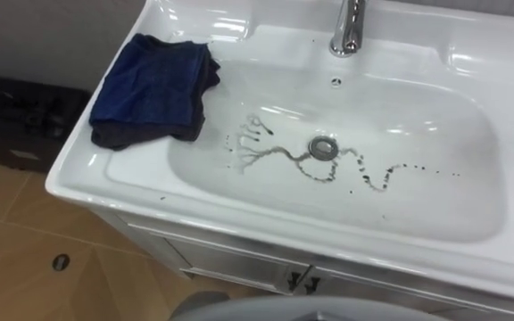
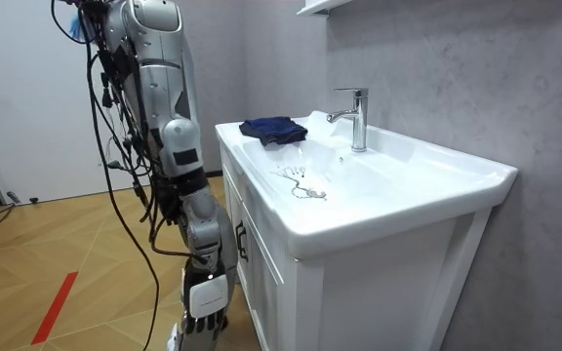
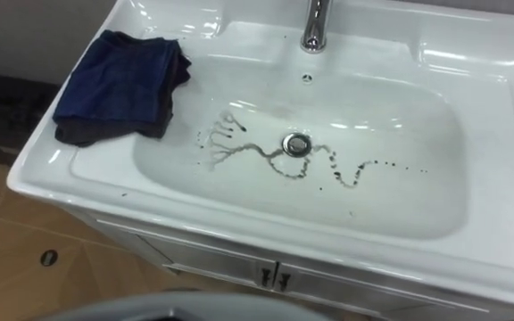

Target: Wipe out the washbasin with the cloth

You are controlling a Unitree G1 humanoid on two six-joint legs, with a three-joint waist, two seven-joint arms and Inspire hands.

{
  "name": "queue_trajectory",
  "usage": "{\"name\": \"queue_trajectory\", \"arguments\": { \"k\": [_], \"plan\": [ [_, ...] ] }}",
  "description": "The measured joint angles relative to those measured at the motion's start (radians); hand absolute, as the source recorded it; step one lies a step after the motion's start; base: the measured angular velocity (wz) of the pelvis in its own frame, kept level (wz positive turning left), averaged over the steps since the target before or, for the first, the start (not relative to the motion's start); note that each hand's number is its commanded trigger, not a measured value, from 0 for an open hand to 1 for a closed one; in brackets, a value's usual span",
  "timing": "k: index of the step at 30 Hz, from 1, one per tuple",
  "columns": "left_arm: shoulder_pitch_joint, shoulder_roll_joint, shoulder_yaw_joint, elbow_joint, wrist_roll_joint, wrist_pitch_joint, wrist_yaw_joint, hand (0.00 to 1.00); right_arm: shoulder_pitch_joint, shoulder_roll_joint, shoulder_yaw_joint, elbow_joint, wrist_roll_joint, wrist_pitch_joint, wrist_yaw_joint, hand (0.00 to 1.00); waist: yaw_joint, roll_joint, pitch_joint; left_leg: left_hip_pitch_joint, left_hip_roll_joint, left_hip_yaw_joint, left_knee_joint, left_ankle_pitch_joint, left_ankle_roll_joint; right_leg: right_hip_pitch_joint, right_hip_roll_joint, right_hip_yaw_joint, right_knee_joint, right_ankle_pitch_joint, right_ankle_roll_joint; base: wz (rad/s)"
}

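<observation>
A white basin (image 1: 239, 207) sits in a cabinet right before me. Dark wavy smears (image 1: 286, 157) run across its bottom, from left of the drain (image 1: 324, 147) out to the right. A folded dark blue cloth (image 1: 154, 85) lies on the basin's left rim, one edge hanging over the bowl. In the room view I stand at the cabinet's front. My right hand (image 2: 206, 295) hangs low at my side, away from the cloth (image 2: 273, 129), fingers relaxed and holding nothing.
A chrome tap (image 1: 349, 27) stands at the back rim, behind the drain. White cabinet doors (image 1: 239, 272) with small dark handles are below the basin. A dark low object (image 1: 16, 116) lies on the wooden floor to the left.
</observation>
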Motion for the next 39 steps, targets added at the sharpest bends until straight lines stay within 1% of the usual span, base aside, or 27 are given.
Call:
{"name": "queue_trajectory", "arguments": {
  "k": [3,5,6,7,8,9,11,14,15,16,17,19,22,23,24,25,27,29,31,32,33,34,35,36,37,38,39],
  "plan": [
    [0.014,0.001,0.032,-0.003,-0.083,0.0,0.031,0.0,-0.016,-0.007,0.001,0.017,-0.014,0.002,0.012,0.0,0.009,0.0,0.0001,-0.001,0.0,-0.009,0.0,0.004,-0.003,0.003,0.002,-0.014,-0.001,0.001,-0.001,0.11],
    [0.027,0.001,0.058,-0.035,-0.169,0.0,0.067,0.0,-0.019,-0.01,0.001,0.035,-0.015,0.003,0.012,0.0,0.021,0.001,0.0003,0.002,-0.002,-0.021,-0.001,0.006,-0.005,0.012,0.004,-0.023,-0.002,0.001,-0.002,0.14],
    [0.031,0.001,0.067,-0.043,-0.189,-0.001,0.079,0.0,-0.017,-0.01,0.001,0.034,-0.015,0.003,0.012,0.0,0.026,0.0,0.0003,0.004,-0.003,-0.024,-0.002,0.007,-0.005,0.015,0.004,-0.025,-0.003,0.001,-0.002,0.15],
    [0.034,0.0,0.095,-0.054,-0.225,-0.002,0.104,0.0,-0.017,-0.012,0.0,0.034,-0.022,0.003,0.013,0.0,0.034,0.001,0.0002,0.01,-0.007,-0.029,-0.007,0.01,-0.005,0.02,0.003,-0.027,-0.003,0.001,-0.002,0.1],
    [0.032,0.0,0.147,-0.057,-0.253,-0.002,0.125,0.0,-0.015,-0.014,-0.002,0.032,-0.032,0.003,0.015,0.0,0.049,0.001,0.0002,0.016,-0.009,-0.03,-0.018,0.016,-0.006,0.02,0.001,-0.025,-0.003,0.001,-0.002,0.07],
    [0.027,0.001,0.173,-0.058,-0.259,-0.002,0.137,0.0,-0.014,-0.015,-0.002,0.031,-0.036,0.003,0.018,0.0,0.056,0.001,0.0003,0.016,-0.009,-0.03,-0.02,0.017,-0.006,0.02,0.001,-0.026,-0.004,0.001,-0.002,0.05],
    [0.025,0.009,0.242,-0.059,-0.266,-0.019,0.191,0.0,-0.016,-0.027,-0.012,0.031,-0.066,0.002,0.035,0.0,0.073,0.005,-0.0007,0.016,-0.014,-0.035,-0.028,0.024,-0.007,0.025,0.001,-0.028,-0.018,0.003,-0.004,0.05],
    [0.024,0.024,0.286,-0.084,-0.289,-0.024,0.247,0.0,-0.016,-0.042,-0.011,0.029,-0.093,0.001,0.048,0.0,0.082,0.015,-0.0025,0.016,-0.016,-0.045,-0.032,0.03,-0.008,0.029,0.001,-0.037,-0.017,0.003,-0.005,0.11],
    [0.024,0.036,0.304,-0.099,-0.306,-0.026,0.274,0.0,-0.018,-0.049,-0.011,0.026,-0.097,0.0,0.052,0.0,0.084,0.017,-0.0023,0.014,-0.018,-0.052,-0.033,0.033,-0.009,0.029,0.003,-0.038,-0.017,0.003,-0.005,0.2],
    [0.024,0.048,0.331,-0.123,-0.322,-0.03,0.299,0.0,-0.018,-0.059,-0.024,0.029,-0.098,-0.003,0.056,0.0,0.086,0.024,-0.0058,0.014,-0.02,-0.06,-0.034,0.037,-0.01,0.029,0.004,-0.042,-0.018,0.003,-0.005,0.19],
    [0.023,0.052,0.354,-0.14,-0.33,-0.033,0.311,0.0,-0.017,-0.062,-0.036,0.031,-0.098,-0.006,0.056,0.0,0.087,0.022,-0.0048,0.013,-0.02,-0.062,-0.035,0.04,-0.011,0.028,0.003,-0.048,-0.018,0.002,-0.006,0.11],
    [0.02,0.084,0.379,-0.18,-0.372,-0.058,0.359,0.0,-0.016,-0.083,-0.046,0.032,-0.102,-0.01,0.054,0.0,0.109,0.032,-0.0065,0.01,-0.02,-0.062,-0.036,0.043,-0.013,0.024,0.003,-0.052,-0.018,-0.002,-0.013,-0.02],
    [0.019,0.108,0.413,-0.297,-0.433,-0.072,0.433,0.0,-0.012,-0.11,-0.053,0.01,-0.103,-0.028,0.049,0.0,0.126,0.045,-0.0075,-0.01,-0.021,-0.062,-0.032,0.051,-0.015,0.008,0.002,-0.059,-0.025,-0.01,-0.028,0.0],
    [0.018,0.121,0.427,-0.35,-0.463,-0.08,0.453,0.0,-0.006,-0.115,-0.06,-0.008,-0.114,-0.034,0.051,0.0,0.133,0.046,-0.0081,-0.018,-0.026,-0.062,-0.03,0.053,-0.016,0.005,0.0,-0.061,-0.039,-0.021,-0.041,0.06],
    [0.019,0.126,0.434,-0.377,-0.478,-0.085,0.461,0.0,-0.003,-0.117,-0.065,-0.012,-0.125,-0.041,0.051,0.0,0.134,0.048,-0.0087,-0.02,-0.027,-0.064,-0.032,0.056,-0.017,0.005,0.001,-0.062,-0.043,-0.021,-0.041,0.1],
    [0.021,0.141,0.44,-0.422,-0.493,-0.101,0.479,0.0,0.009,-0.119,-0.078,-0.025,-0.145,-0.051,0.052,0.0,0.134,0.053,-0.0105,-0.021,-0.029,-0.065,-0.038,0.061,-0.017,0.005,0.001,-0.067,-0.048,-0.021,-0.041,0.09],
    [0.015,0.158,0.476,-0.479,-0.492,-0.115,0.508,0.0,0.014,-0.119,-0.093,-0.041,-0.171,-0.054,0.053,0.0,0.135,0.057,-0.0104,-0.022,-0.03,-0.067,-0.043,0.063,-0.018,0.0,0.0,-0.066,-0.047,-0.022,-0.042,0.02],
    [-0.013,0.19,0.531,-0.536,-0.492,-0.136,0.559,0.0,0.03,-0.12,-0.099,-0.049,-0.174,-0.073,0.048,0.0,0.141,0.061,-0.0133,-0.021,-0.032,-0.067,-0.049,0.064,-0.019,-0.002,-0.002,-0.066,-0.047,-0.024,-0.042,0.0],
    [-0.021,0.21,0.549,-0.59,-0.493,-0.16,0.605,0.0,0.04,-0.12,-0.099,-0.049,-0.174,-0.089,0.039,0.0,0.14,0.063,-0.0143,-0.018,-0.032,-0.063,-0.048,0.064,-0.019,-0.002,-0.002,-0.059,-0.049,-0.024,-0.042,-0.04],
    [-0.029,0.217,0.553,-0.63,-0.493,-0.175,0.632,0.0,0.046,-0.12,-0.099,-0.049,-0.174,-0.099,0.038,0.0,0.14,0.066,-0.0141,-0.017,-0.033,-0.063,-0.051,0.064,-0.019,-0.003,-0.002,-0.058,-0.048,-0.023,-0.041,0.0],
    [-0.031,0.217,0.556,-0.654,-0.494,-0.179,0.645,0.0,0.047,-0.12,-0.099,-0.051,-0.174,-0.103,0.038,0.0,0.141,0.068,-0.0144,-0.016,-0.033,-0.063,-0.053,0.064,-0.019,-0.003,-0.002,-0.057,-0.046,-0.022,-0.041,0.0],
    [-0.034,0.217,0.555,-0.714,-0.494,-0.182,0.672,0.0,0.048,-0.122,-0.099,-0.052,-0.175,-0.108,0.038,0.0,0.139,0.07,-0.0138,-0.015,-0.032,-0.061,-0.058,0.064,-0.019,-0.004,-0.002,-0.051,-0.045,-0.02,-0.042,-0.04],
    [-0.045,0.218,0.555,-0.76,-0.493,-0.195,0.695,0.0,0.049,-0.123,-0.099,-0.052,-0.177,-0.109,0.036,0.0,0.138,0.073,-0.0139,-0.013,-0.032,-0.061,-0.061,0.063,-0.02,-0.006,-0.002,-0.052,-0.042,-0.02,-0.042,-0.04],
    [-0.058,0.221,0.557,-0.774,-0.486,-0.199,0.703,0.0,0.05,-0.124,-0.099,-0.051,-0.179,-0.109,0.036,0.0,0.14,0.075,-0.0142,-0.012,-0.031,-0.061,-0.063,0.063,-0.021,-0.007,-0.002,-0.051,-0.039,-0.02,-0.042,0.0],
    [-0.088,0.229,0.563,-0.797,-0.462,-0.2,0.714,0.0,0.053,-0.123,-0.102,-0.051,-0.194,-0.109,0.04,0.0,0.141,0.078,-0.0146,-0.006,-0.03,-0.06,-0.069,0.062,-0.021,-0.007,-0.002,-0.047,-0.031,-0.02,-0.042,-0.06],
    [-0.104,0.242,0.576,-0.816,-0.42,-0.202,0.715,0.0,0.054,-0.122,-0.11,-0.054,-0.223,-0.114,0.047,0.0,0.14,0.08,-0.015,0.001,-0.029,-0.057,-0.076,0.062,-0.022,-0.004,-0.002,-0.043,-0.032,-0.02,-0.042,-0.07],
    [-0.111,0.246,0.583,-0.827,-0.396,-0.205,0.715,0.0,0.055,-0.122,-0.119,-0.055,-0.234,-0.119,0.05,0.0,0.138,0.083,-0.0147,0.001,-0.029,-0.055,-0.079,0.061,-0.023,-0.003,-0.002,-0.041,-0.032,-0.02,-0.042,-0.09]
  ]
}}
